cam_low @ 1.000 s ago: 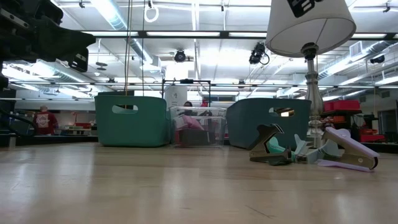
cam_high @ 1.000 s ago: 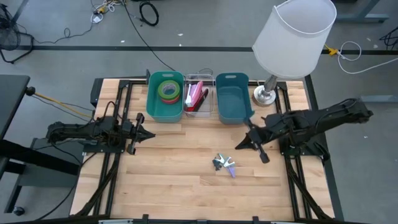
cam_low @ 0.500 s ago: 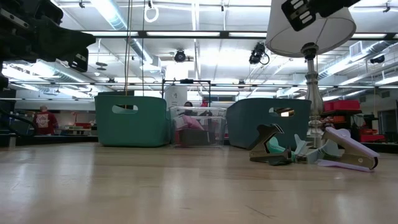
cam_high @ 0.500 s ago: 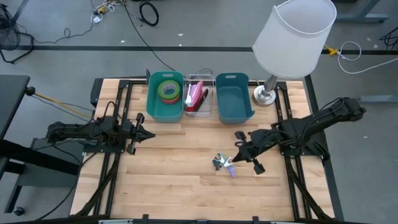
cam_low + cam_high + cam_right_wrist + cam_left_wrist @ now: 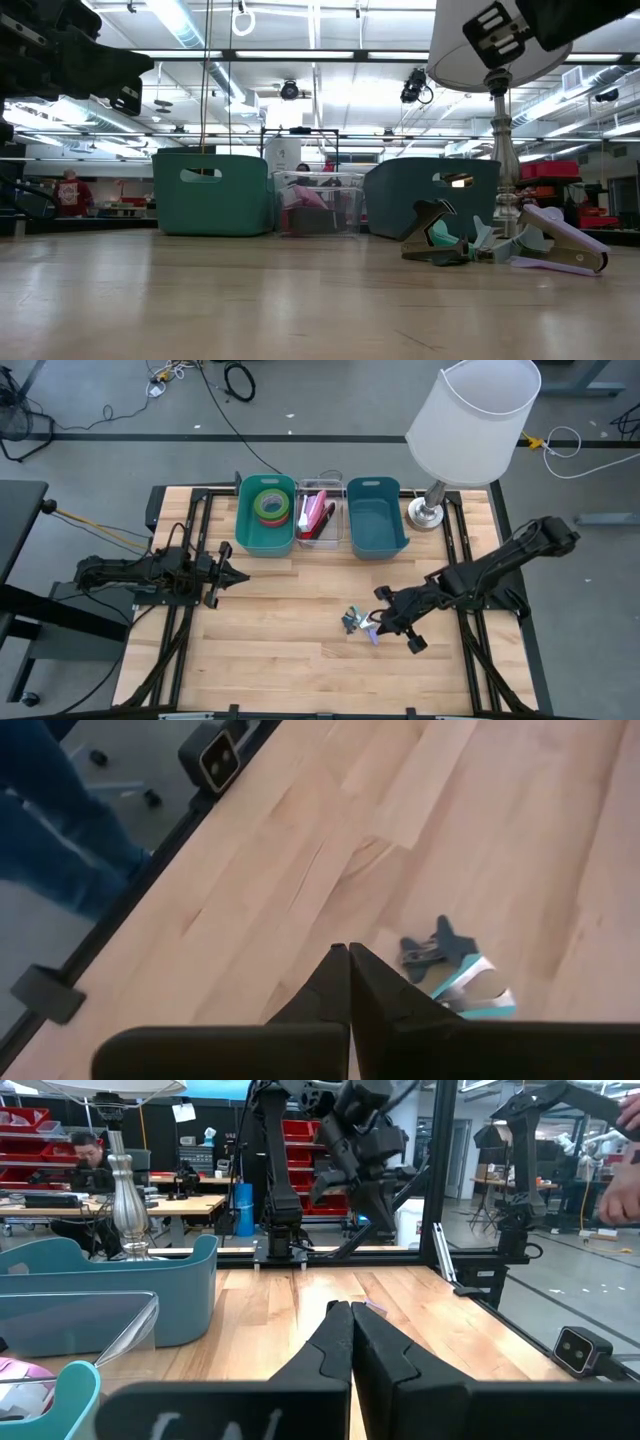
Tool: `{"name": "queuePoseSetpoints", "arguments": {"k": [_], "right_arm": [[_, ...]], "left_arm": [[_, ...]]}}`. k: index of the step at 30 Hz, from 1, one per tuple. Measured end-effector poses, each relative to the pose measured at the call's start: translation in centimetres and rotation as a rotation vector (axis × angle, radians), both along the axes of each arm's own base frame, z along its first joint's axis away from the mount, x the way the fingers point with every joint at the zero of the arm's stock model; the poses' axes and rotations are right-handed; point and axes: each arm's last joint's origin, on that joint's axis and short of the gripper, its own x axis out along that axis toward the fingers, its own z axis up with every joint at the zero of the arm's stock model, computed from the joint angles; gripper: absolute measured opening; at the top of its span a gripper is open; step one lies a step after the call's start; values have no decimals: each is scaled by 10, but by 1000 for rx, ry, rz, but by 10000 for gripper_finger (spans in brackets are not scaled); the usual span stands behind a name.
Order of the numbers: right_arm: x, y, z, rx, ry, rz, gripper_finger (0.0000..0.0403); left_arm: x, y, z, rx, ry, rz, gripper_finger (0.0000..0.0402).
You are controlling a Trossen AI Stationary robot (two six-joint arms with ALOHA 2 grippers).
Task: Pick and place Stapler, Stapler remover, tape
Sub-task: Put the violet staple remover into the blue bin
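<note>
Presently, in the high view, the right gripper point(image 5: 374, 626) is seen held well above the staple removers point(image 5: 360, 623) lying near the middle of the counter point(image 5: 270, 650), its jaws together and empty; the left gripper point(image 5: 243, 577) waits at the left side of the counter, jaws likewise together. Rolls of tape point(image 5: 270, 506) are seen inside the left teal bin point(image 5: 246, 538), a pink stapler point(image 5: 318, 515) inside the clear container point(image 5: 323, 542) between the bins, and nothing can be made out inside the right teal bin point(image 5: 376, 544); a lamp point(image 5: 473, 422) stands at the far right corner. In the low view, a dark-and-teal remover point(image 5: 434, 236) and a lilac remover point(image 5: 558, 244) are shown resting on the counter, just beside one another, with the bins behind them. In the left wrist view, the closed fingers point(image 5: 345, 1342) are shown pointing across the bare wood toward the right arm point(image 5: 350, 1135). In the right wrist view, the closed fingers point(image 5: 345, 982) are shown pointing down at the wood, with a dark remover point(image 5: 432, 945) and a teal-and-white piece point(image 5: 470, 992) just ahead of them. The step in hand is judged to be the approach to a staple remover. For the next move, the jaws would have to be parted, lowered astride one remover, closed on it, and the remover then carried to a bin, presumably the right one.
</note>
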Motion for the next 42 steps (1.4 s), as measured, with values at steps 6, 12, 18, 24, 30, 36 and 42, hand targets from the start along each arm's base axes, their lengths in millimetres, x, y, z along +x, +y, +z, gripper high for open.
{"name": "queuePoseSetpoints", "arguments": {"k": [6, 12, 18, 24, 30, 36, 42], "right_arm": [[0, 7, -6, -13, 27, 26, 0], [0, 12, -9, -18, 38, 42, 5], [-3, 17, -9, -18, 38, 65, 20], [-5, 21, -9, -19, 38, 81, 22], [-6, 23, -9, 5, 56, 56, 22], [-6, 23, -9, 24, 70, 32, 22], [-6, 23, -9, 70, 104, -30, 22]], "left_arm": [[0, 0, 0, 0, 0, 0, 3], [0, 0, 0, 0, 0, 0, 3], [0, 0, 0, 0, 0, 0, 3], [0, 0, 0, 0, 0, 0, 3], [0, 0, 0, 0, 0, 0, 3], [0, 0, 0, 0, 0, 0, 3], [0, 0, 0, 0, 0, 0, 3]]}}
